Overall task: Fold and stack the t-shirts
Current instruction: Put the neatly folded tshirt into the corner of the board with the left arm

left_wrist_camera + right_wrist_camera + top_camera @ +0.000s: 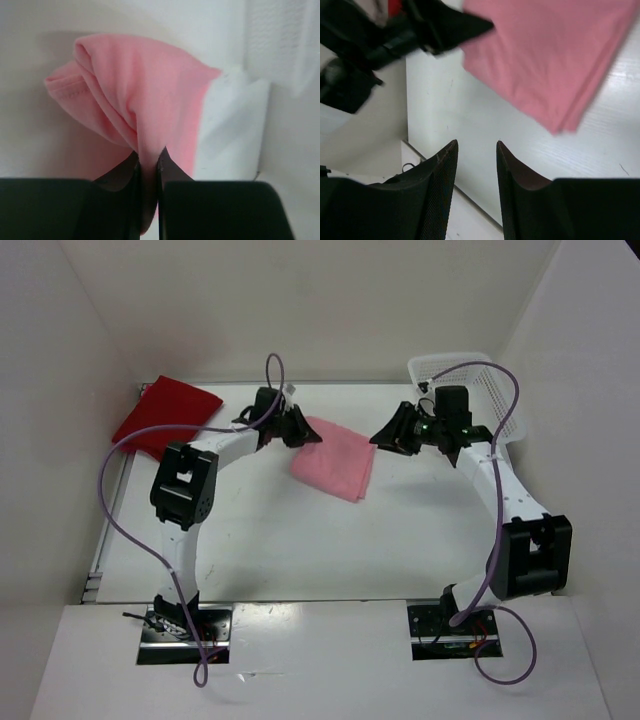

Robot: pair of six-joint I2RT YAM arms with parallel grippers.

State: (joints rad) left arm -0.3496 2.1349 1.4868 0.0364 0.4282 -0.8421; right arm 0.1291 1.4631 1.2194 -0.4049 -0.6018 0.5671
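Observation:
The folded light pink t-shirt (336,460) lies mid-table; it shows in the left wrist view (150,95) and the right wrist view (550,55). My left gripper (300,428) is shut on its left edge, cloth pinched between the fingers (148,165). A folded dark red t-shirt (165,415) lies at the far left. My right gripper (392,435) is open and empty just right of the pink shirt, fingertips above bare table (476,147). The magenta shirt is not in view.
A white mesh basket (480,380) stands at the back right behind the right arm. White walls enclose the table on three sides. The table's left edge has a metal rail (105,530).

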